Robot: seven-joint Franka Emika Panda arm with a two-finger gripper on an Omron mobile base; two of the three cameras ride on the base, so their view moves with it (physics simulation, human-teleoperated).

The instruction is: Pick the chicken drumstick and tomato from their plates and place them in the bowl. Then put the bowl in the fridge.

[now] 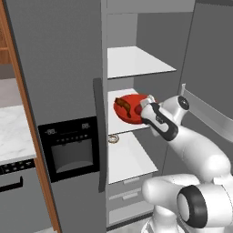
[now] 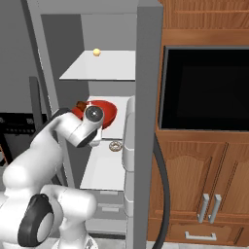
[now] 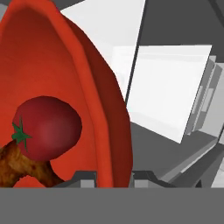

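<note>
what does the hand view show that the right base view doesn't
Hand view alone: the tomato lying in the bowl against the chicken drumstick, and the gripper straddling the bowl's rim. Right base view alone: a small yellow ball on the upper shelf, a ring-shaped item on the lower shelf, and wooden cabinets. Both share the red bowl and the fridge with its white shelves.

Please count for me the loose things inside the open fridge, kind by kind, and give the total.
Bowl: 1, red bowl at the middle shelf
Tomato: 1, tomato in the bowl
Chicken drumstick: 1, chicken drumstick in the bowl
Small yellow ball: 1, top shelf
Pale ring-shaped item: 1, lower shelf
Total: 5
</note>
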